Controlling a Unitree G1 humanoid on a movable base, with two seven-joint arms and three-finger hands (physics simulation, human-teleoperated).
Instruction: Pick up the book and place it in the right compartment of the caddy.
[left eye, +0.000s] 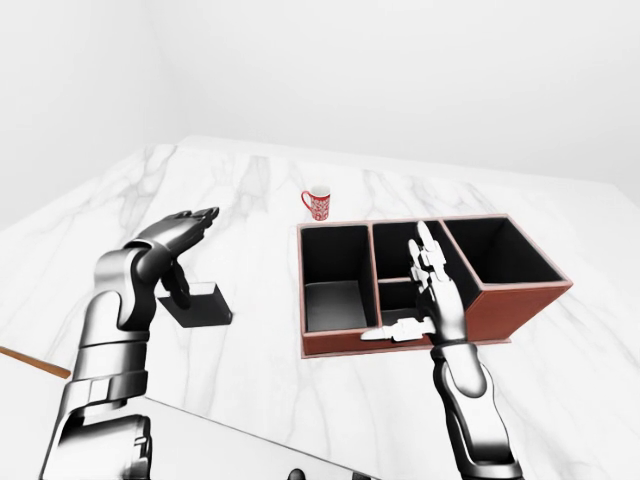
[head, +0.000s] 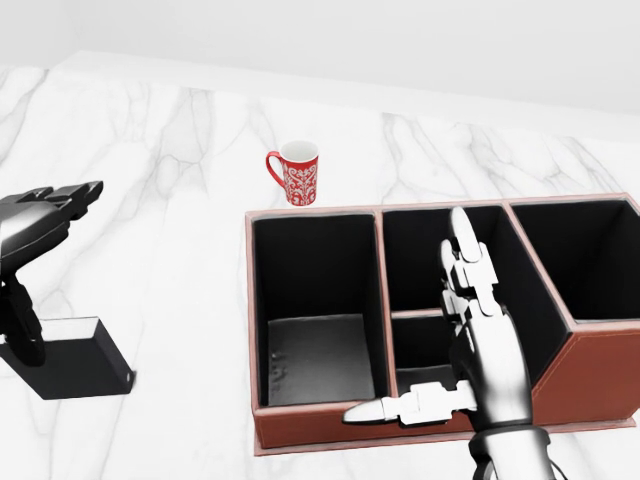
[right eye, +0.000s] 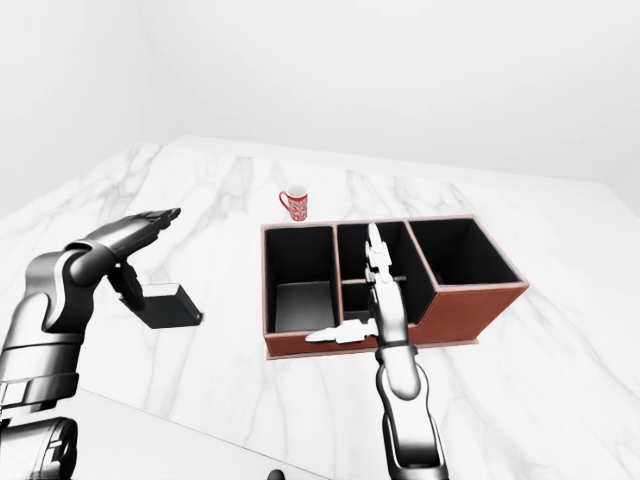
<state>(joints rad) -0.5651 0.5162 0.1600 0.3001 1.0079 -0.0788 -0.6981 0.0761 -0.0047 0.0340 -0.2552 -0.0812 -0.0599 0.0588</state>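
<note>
Dark book (head: 70, 357) upright on marble, seemingly just under left robot hand (left eye: 178, 235), fingers spread open.

No words, numbers or brand marks can be read anywhere. The red mug (head: 296, 173) carries only a white ornamental pattern; the book (head: 72, 358) and caddy (head: 590, 375) bear no lettering.
</note>
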